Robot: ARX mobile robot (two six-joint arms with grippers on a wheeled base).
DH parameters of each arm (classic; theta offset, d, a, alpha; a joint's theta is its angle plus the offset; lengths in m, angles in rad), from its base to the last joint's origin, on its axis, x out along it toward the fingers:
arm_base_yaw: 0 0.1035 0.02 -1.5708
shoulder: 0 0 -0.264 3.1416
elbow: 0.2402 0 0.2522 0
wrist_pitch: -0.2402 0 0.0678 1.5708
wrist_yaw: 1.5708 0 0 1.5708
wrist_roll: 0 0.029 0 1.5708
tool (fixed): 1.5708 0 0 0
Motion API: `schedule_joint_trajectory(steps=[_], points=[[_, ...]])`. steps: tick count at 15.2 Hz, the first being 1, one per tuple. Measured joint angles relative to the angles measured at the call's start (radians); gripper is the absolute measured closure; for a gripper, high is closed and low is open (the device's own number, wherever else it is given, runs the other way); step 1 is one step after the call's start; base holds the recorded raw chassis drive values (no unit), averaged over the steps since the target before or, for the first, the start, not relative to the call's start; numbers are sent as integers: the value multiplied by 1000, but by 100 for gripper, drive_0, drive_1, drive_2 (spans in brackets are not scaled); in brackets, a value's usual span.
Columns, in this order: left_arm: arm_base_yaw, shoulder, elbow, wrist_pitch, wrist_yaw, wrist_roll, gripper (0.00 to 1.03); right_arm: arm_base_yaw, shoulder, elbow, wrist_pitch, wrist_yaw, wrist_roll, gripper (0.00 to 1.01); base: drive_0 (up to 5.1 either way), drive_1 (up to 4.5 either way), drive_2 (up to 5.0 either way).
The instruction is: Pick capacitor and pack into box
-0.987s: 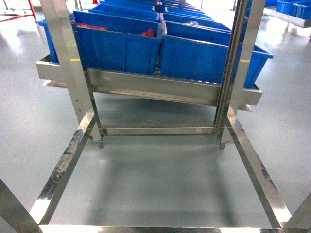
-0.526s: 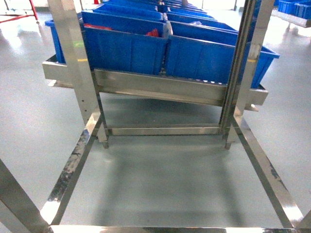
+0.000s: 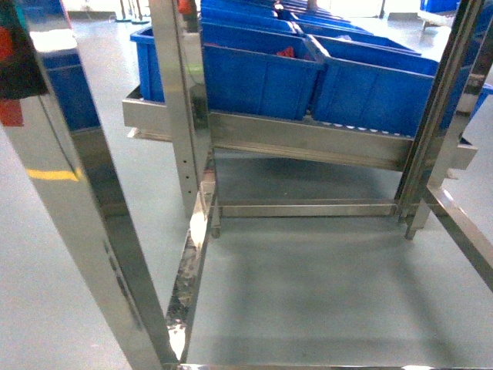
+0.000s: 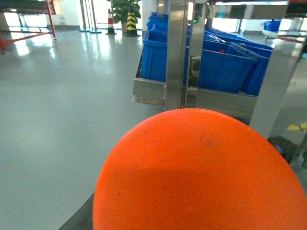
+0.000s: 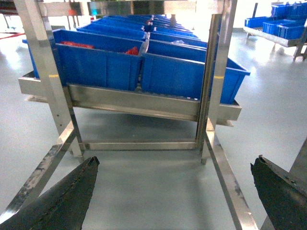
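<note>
I see the right pincer [image 5: 175, 201] with its black fingers [image 5: 62, 201] spread wide apart over grey floor [image 5: 153, 187], facing open blue plastic bins [image 5: 103, 64] on a steel rack [image 5: 144, 103]. Left pincer is partly closed, most likely holding an object: an orange dome [image 4: 201, 172] fills that view. No pink box shows

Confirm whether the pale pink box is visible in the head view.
No: the head view shows only blue bins on a steel rack over bare grey floor, and no pink box.

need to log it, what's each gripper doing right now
Left gripper: partly closed, most likely holding an object; an orange ball blocks the wrist view.
Right gripper: open, holding nothing.
</note>
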Motion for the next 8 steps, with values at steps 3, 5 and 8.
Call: schedule_joint_trajectory(steps=[3, 5, 8], points=[[0, 0, 0, 0, -1, 0, 59, 0, 0, 0, -5, 0, 0, 3, -497, 243, 243], [0, 0, 0, 1, 0, 0, 59, 0, 0, 0, -6, 0, 0, 3, -499, 242, 242], [0, 0, 0, 1, 0, 0, 59, 0, 0, 0, -3, 0, 0, 3, -488, 252, 252]])
